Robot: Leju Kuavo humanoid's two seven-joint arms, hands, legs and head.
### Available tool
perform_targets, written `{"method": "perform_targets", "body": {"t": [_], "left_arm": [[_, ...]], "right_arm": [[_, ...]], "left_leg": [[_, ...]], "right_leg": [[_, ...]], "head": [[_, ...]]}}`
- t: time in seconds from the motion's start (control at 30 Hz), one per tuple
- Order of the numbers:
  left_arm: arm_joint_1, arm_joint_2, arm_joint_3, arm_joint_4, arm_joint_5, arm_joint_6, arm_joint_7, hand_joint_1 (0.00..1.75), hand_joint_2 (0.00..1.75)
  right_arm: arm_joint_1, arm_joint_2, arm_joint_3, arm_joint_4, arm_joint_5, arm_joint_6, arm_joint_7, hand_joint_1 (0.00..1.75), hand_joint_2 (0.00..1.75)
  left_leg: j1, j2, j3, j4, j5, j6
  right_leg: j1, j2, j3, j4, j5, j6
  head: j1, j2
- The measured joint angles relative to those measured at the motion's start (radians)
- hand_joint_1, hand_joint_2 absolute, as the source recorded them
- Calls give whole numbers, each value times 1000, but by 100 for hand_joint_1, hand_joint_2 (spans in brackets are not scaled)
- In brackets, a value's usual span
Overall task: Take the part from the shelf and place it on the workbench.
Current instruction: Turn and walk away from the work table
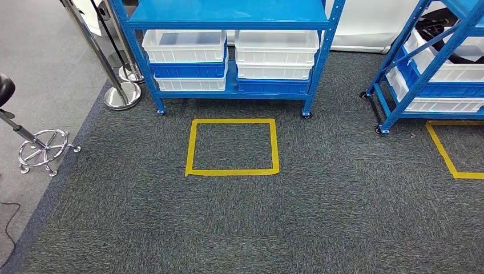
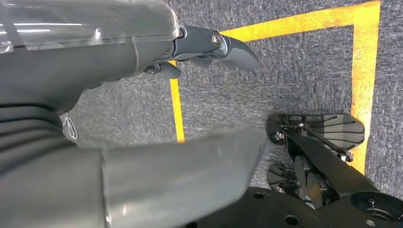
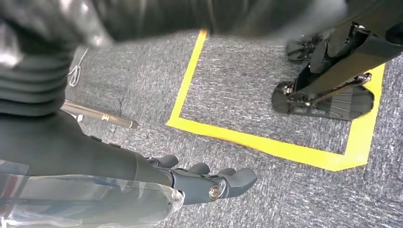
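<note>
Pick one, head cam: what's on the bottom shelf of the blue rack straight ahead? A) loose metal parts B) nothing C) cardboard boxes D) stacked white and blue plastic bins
D: the blue rack ahead holds stacked white and blue bins side by side in two piles on its bottom shelf, behind the yellow tape square on the carpet.

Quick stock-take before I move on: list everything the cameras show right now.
Shelf: one, blue, straight ahead; a second at right.
Bins: white and blue, stacked on both shelves.
Tape square: one, yellow, on grey carpet before the middle shelf; part of another at right.
Stanchions: two, chrome, far left.
Stool: one, chrome base, left edge.
Left hand: holds nothing, above the carpet.
Right hand: holds nothing, above the carpet.
</note>
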Motion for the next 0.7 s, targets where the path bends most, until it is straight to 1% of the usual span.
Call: {"method": "perform_targets", "body": {"t": [0.3,0.37,0.47,0.7], "left_arm": [[0,0,-4,0,0,0,0,0,175],[-3,0,6,0,-5,0,0,0,175],[-11,0,48,0,-52,1,-5,0,175],[-41,-6,163,3,-240,8,-27,0,175]], "right_arm": [[0,-1,7,-1,0,0,0,0,175],[-1,-1,7,-1,2,-1,0,0,175],[-8,0,1,-1,24,-13,0,0,175],[-33,7,-33,13,115,-67,4,0,175]], "left_leg": [[0,0,0,0,0,0],[0,0,0,0,0,0],[0,0,0,0,0,0],[0,0,1,0,0,0]], "right_leg": [[0,0,0,0,0,0],[0,0,0,0,0,0],[0,0,0,0,0,0],[0,0,1,0,0,0]], "head": [[0,0],[0,0],[0,0],[0,0]]}}
